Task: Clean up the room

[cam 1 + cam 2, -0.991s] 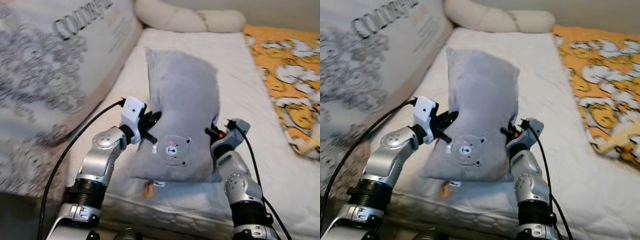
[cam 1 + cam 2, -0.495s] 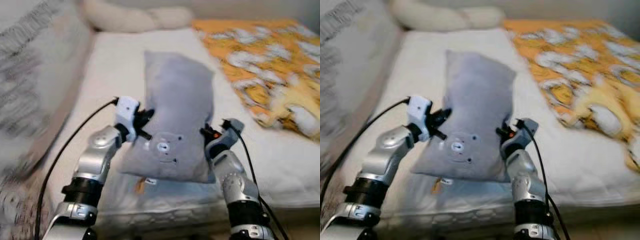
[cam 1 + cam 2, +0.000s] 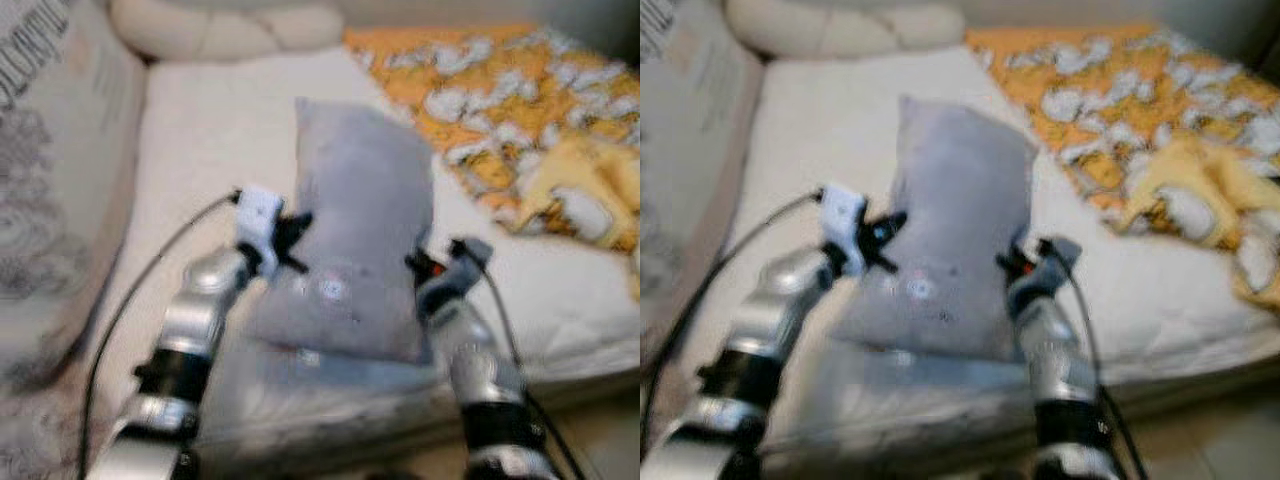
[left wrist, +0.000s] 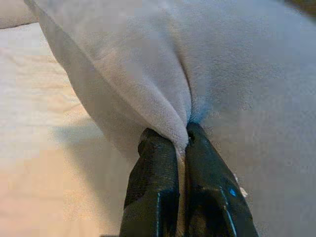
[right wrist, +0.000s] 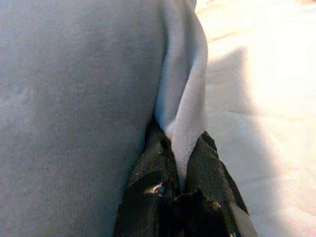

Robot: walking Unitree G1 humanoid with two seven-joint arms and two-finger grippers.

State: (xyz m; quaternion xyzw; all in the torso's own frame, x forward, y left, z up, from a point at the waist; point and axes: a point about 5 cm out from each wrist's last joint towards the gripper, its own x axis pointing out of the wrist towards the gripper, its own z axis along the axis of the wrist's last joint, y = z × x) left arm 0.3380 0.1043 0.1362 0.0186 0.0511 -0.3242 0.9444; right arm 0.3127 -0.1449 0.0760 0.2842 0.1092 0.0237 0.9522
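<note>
A grey plush pillow with a small bear face patch is held up over the white mattress. My left gripper pinches its left edge and my right gripper pinches its right edge. In the left wrist view the black fingers are shut on a fold of grey fabric. In the right wrist view the fingers clamp a fold of the same pillow. The head views are blurred.
An orange blanket with white and yellow figures covers the bed's right side. A cream bolster lies at the head. A large printed cushion stands along the left. The mattress front edge is just below my arms.
The whole view has swung to the right, bringing more of the orange blanket into sight and pushing the printed cushion out to the left. Both grippers keep their hold on the pillow.
</note>
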